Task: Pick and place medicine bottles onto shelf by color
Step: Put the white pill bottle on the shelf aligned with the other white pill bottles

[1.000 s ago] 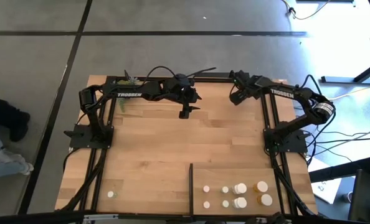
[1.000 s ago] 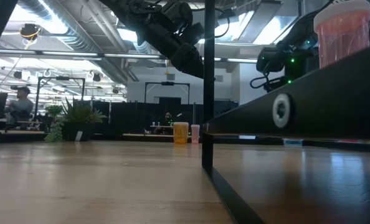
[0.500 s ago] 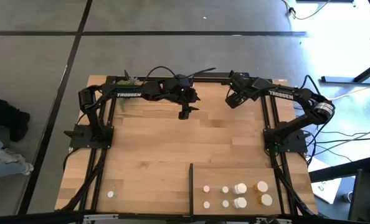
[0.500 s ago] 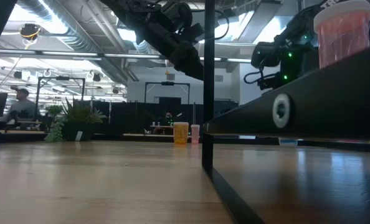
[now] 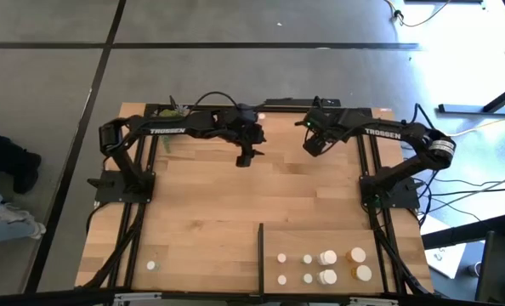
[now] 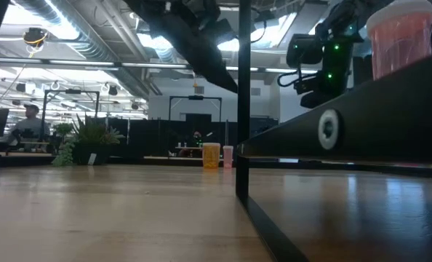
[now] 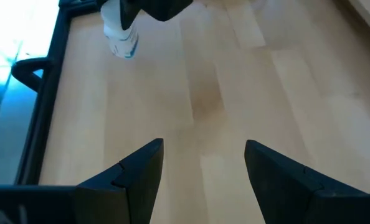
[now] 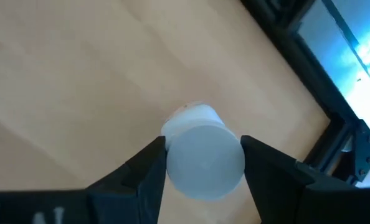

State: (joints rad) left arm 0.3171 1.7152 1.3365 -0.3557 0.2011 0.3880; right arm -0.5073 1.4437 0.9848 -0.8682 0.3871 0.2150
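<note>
My right gripper (image 5: 310, 146) hangs over the far middle of the table, shut on a small pale bottle with a white cap (image 8: 205, 160); that bottle (image 7: 120, 38) also shows in the left wrist view. My left gripper (image 5: 244, 160) is just left of it, open over bare wood with nothing between its fingers (image 7: 203, 146). The shelf (image 5: 405, 242), a light-wood panel with a black strip (image 5: 260, 246) along its left side, lies at the near right. Several white-capped bottles (image 5: 327, 257) stand on it, white ones to the left and amber ones (image 5: 355, 253) to the right. One small bottle (image 5: 150, 265) stands at the near left. My right gripper pinches the bottle's white cap (image 8: 172, 163) between its two fingers, one on each side. The fingers come steeply from above. The bottle hangs below them, upright and clear of the table.
A small green plant (image 5: 173, 114) stands at the far left corner behind the left arm. A black frame edges the table (image 5: 193, 212). In the low view a pink bottle (image 6: 399, 36) on the shelf looms at the near right.
My right gripper has swung from the far right corner toward the table's left and a little nearer, carrying the bottle. My left gripper has shifted slightly toward the left.
</note>
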